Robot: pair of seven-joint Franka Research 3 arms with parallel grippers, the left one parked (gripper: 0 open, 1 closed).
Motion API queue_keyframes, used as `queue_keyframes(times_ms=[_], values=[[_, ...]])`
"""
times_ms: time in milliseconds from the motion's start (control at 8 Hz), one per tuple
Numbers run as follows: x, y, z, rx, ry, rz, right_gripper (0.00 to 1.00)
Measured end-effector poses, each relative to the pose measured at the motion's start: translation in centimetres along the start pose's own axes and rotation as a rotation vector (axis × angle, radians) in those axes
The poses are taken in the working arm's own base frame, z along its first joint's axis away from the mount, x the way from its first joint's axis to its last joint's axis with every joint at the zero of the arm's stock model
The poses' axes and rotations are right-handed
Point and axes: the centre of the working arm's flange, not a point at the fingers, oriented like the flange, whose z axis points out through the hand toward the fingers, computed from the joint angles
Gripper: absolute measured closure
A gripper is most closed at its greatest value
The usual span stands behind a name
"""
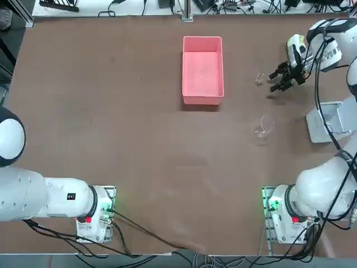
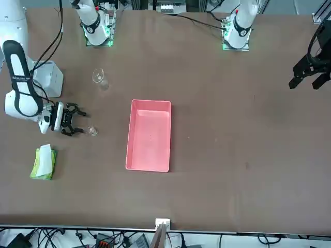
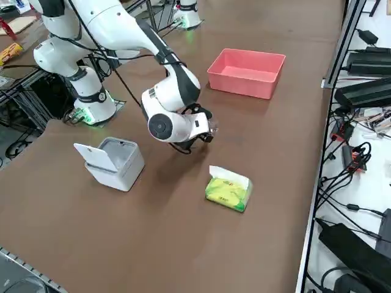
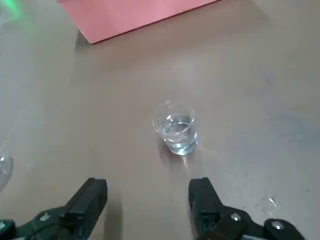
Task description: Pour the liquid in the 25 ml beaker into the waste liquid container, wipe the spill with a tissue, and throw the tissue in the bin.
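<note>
The 25 ml beaker (image 4: 176,128), tiny and clear with a little colourless liquid (image 4: 178,134) in it, stands upright on the brown table to the right of the waste liquid container (image 1: 202,70), a pink tray. My right gripper (image 1: 281,78) sits low over the table just right of the beaker (image 1: 259,79), pointing at it. In the wrist view the fingers (image 4: 202,195) stand open, with the beaker a short way ahead of the tips and untouched. The light grey bin (image 1: 329,121) stands near the table's right edge. The tissue is in view, and no spill shows.
A larger clear beaker (image 1: 264,127) stands nearer the arm bases, between the small beaker and my base. A yellow-green tissue pack (image 2: 44,163) with a white tuft lies beyond my gripper near the far right corner.
</note>
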Motion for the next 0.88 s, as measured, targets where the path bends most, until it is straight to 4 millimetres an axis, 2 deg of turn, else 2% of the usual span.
queue_keyframes(times_ms=[500, 875], values=[[0.9, 1.6, 0.8, -0.023, 0.041, -0.095, 0.00], [1.0, 1.9, 1.4, -0.024, 0.070, -0.119, 0.00]])
